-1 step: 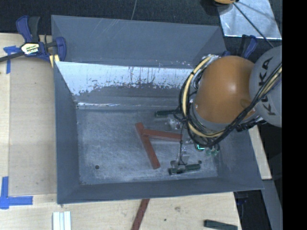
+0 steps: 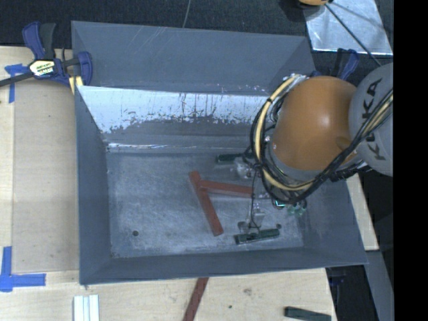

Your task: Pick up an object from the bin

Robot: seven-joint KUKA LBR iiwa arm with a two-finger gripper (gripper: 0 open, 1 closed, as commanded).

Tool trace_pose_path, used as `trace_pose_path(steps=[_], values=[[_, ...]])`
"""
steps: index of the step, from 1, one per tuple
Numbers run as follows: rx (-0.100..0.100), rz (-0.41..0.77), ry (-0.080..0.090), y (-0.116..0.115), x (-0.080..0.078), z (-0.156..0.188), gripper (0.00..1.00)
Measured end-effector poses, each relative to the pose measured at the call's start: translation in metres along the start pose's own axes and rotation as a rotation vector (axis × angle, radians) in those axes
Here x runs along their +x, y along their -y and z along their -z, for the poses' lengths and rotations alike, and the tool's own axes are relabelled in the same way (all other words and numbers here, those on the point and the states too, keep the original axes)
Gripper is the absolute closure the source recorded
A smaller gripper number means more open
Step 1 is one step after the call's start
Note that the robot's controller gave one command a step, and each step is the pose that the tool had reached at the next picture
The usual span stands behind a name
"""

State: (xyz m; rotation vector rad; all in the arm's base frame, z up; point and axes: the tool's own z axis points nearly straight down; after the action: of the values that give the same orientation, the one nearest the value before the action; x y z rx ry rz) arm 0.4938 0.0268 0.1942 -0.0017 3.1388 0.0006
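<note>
The pincer (image 2: 242,196) stood released, its two dark fingertips (image 2: 257,235) spread wide apart: one lay near the front of the bin, to the right of the slanting stick's lower end, and the other pointed toward the back wall, to the right of that stick's upper end. Nothing was clamped between them. In the gap between the fingertips lay the right end of a level red-brown stick (image 2: 224,189); whether either one touched it could not be told. This level stick ran leftward until it met the slanting red-brown stick (image 2: 207,206), crossing or touching it close to that stick's upper end, so that the two made a lying V open toward the right. The slanting stick itself ran from back-left to front-right across the middle of the floor. Above and to the right of it, the arm's rounded orange cover (image 2: 314,126) hung over the right part of the bin, ringed by black and yellow cables (image 2: 262,122). Well to the left of the slanting stick's lower end, a small dark speck (image 2: 136,233) sat on the scuffed floor. The grey metal bin (image 2: 93,179) sloped up around them all, its back wall streaked with dark scratches behind the slanting stick.
</note>
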Motion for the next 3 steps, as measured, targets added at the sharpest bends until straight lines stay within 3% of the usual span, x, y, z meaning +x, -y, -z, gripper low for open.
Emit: trace_pose_path(steps=[1, 2, 3], values=[[0.0, -0.005, 0.003, 0.0, -0.004, -0.002, 0.0], [0.001, 0.116, 0.002, -0.014, -0.015, -0.06, 0.0], [0.0, 0.17, -0.004, -0.019, -0.012, -0.079, 0.0]])
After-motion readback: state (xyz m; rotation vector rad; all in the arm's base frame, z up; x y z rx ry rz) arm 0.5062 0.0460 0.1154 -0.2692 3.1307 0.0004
